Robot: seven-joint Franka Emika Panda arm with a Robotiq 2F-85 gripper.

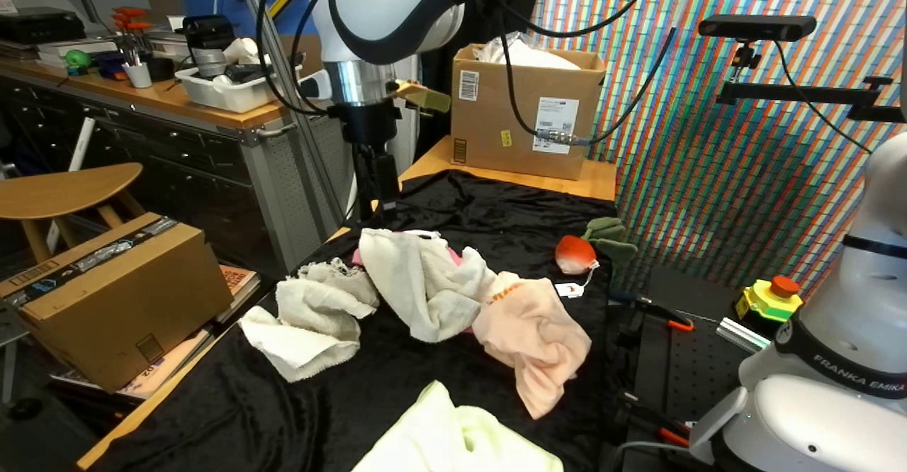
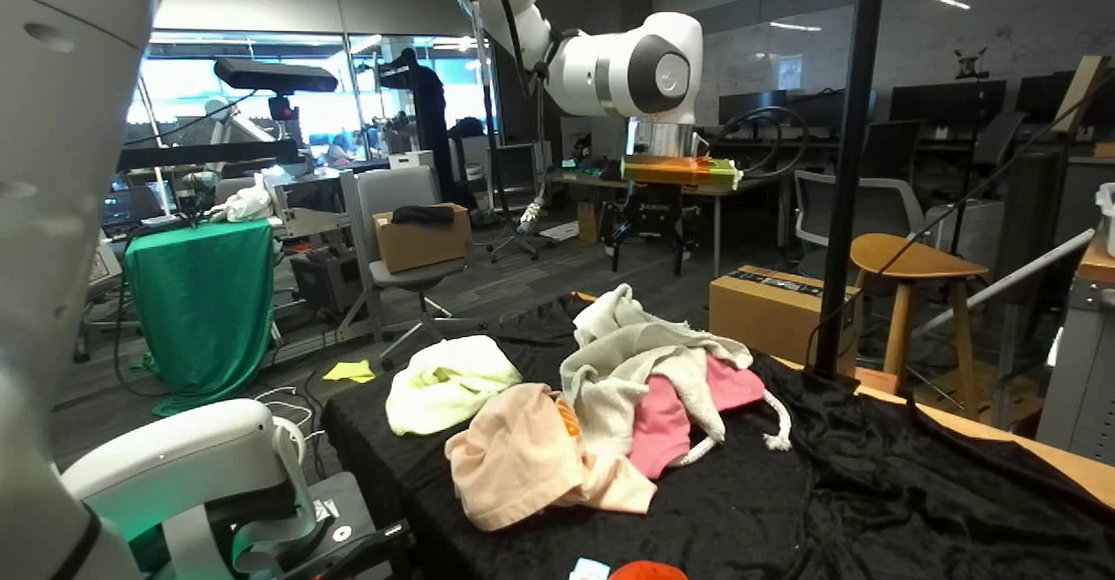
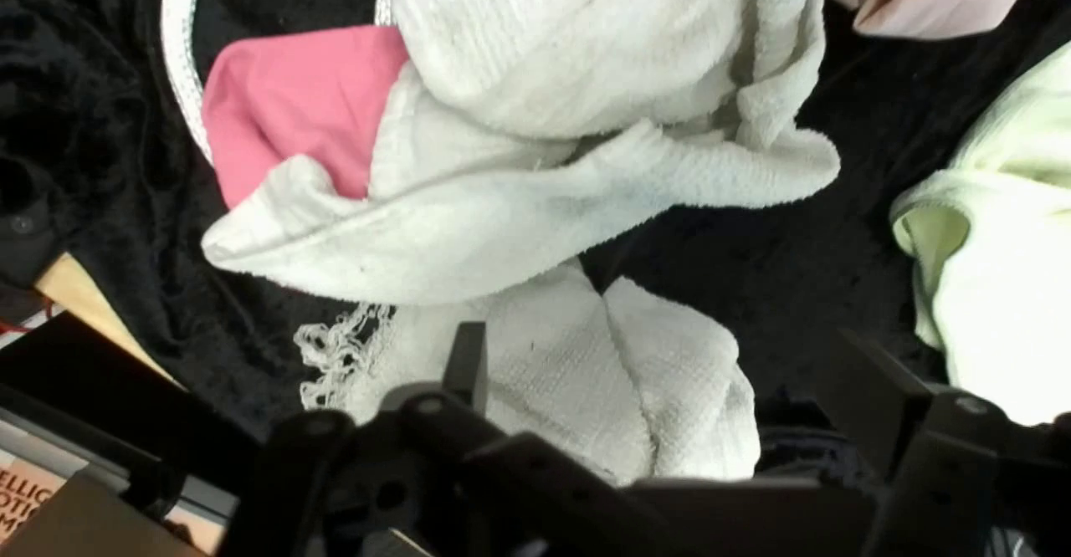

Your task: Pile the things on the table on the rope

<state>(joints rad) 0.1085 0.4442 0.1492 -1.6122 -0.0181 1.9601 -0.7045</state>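
Note:
My gripper (image 2: 646,265) is open and empty, high above the table, its two fingers apart. It also shows in the wrist view (image 3: 678,365), above a fringed white cloth (image 3: 577,373). That cloth lies at the table's edge in an exterior view (image 1: 319,316). A larger off-white cloth (image 1: 425,284) is crumpled over a pink cloth (image 3: 305,105). A white rope (image 2: 778,423) sticks out beside the pink cloth; the rest of it is hidden. A peach cloth (image 1: 531,334) touches this heap. A pale green cloth (image 2: 449,384) lies apart from the off-white cloth.
A red and white soft toy (image 1: 575,254) with a tag and a green soft thing (image 1: 609,238) lie at the table's edge. A cardboard box (image 1: 524,114) stands at the table's end. A dark pole (image 2: 849,171) rises by the table. Black fabric (image 1: 283,422) covers the table.

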